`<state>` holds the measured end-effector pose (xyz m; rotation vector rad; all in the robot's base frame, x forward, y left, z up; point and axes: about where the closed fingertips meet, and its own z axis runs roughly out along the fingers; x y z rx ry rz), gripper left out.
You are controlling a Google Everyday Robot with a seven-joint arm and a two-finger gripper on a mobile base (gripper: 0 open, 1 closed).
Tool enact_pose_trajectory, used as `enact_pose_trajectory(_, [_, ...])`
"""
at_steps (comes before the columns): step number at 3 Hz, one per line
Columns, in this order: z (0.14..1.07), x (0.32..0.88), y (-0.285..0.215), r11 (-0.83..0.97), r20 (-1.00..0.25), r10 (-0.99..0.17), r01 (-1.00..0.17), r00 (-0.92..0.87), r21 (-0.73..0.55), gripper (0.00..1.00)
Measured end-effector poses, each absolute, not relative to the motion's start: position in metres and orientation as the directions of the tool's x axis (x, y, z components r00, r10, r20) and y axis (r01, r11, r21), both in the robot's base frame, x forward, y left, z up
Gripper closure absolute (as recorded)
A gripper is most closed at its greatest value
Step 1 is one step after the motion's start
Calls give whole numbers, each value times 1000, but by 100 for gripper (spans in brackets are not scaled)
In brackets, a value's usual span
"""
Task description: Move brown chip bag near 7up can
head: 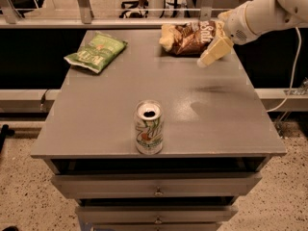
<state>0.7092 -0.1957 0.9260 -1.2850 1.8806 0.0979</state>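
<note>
The brown chip bag [188,37] lies at the far edge of the grey table [96,119], right of centre, dark brown in the middle with pale yellow ends. The 7up can [148,127] stands upright near the front edge, at the middle, its top open. My gripper [212,53] comes in from the upper right on a white arm and hangs well above the table, beside the bag's right end. It holds nothing that I can see. The bag and the can are far apart.
A green chip bag [96,51] lies at the far left of the table. Drawers [155,186] sit below the front edge. A metal railing [120,11] runs behind the table. A cable [290,81] hangs at the right.
</note>
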Motion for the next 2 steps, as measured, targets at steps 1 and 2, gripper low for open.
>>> enact_pose_trajectory(1, [920, 749, -193, 529, -737, -665, -772, -119, -353, 0])
enact_pose_trajectory(2, [914, 778, -199, 575, -769, -627, -739, -124, -350, 0])
